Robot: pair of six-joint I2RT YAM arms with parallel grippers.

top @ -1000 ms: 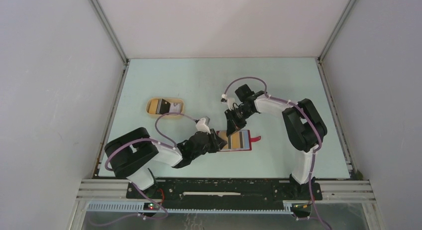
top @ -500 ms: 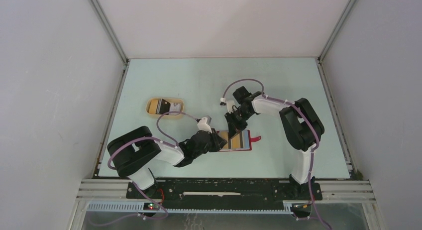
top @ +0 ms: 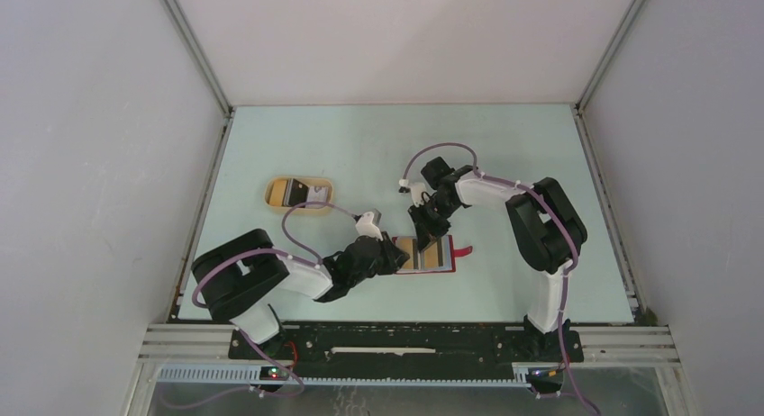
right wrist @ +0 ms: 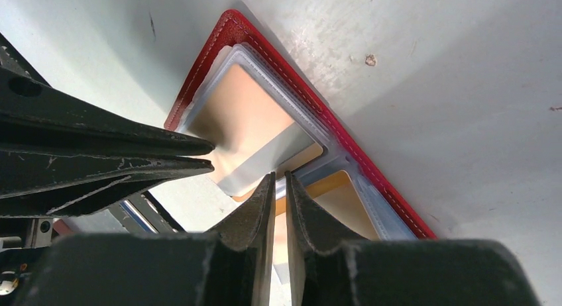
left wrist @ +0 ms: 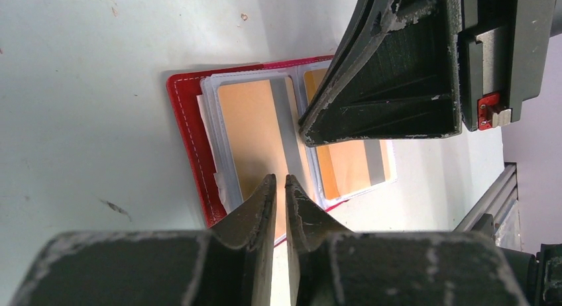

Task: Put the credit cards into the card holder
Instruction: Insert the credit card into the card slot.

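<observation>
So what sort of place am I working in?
Probably a lab robot test cell: blank white walls on aluminium framing, a bare pale-green tabletop, and a black mounting rail at its near edge.

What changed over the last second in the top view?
The right gripper moved slightly toward the near edge, further over the open red card holder, and now covers more of it. The left gripper barely shifted at the holder's left side. Nothing was visibly grasped or released. The card holder and the tan tray stayed put.
</observation>
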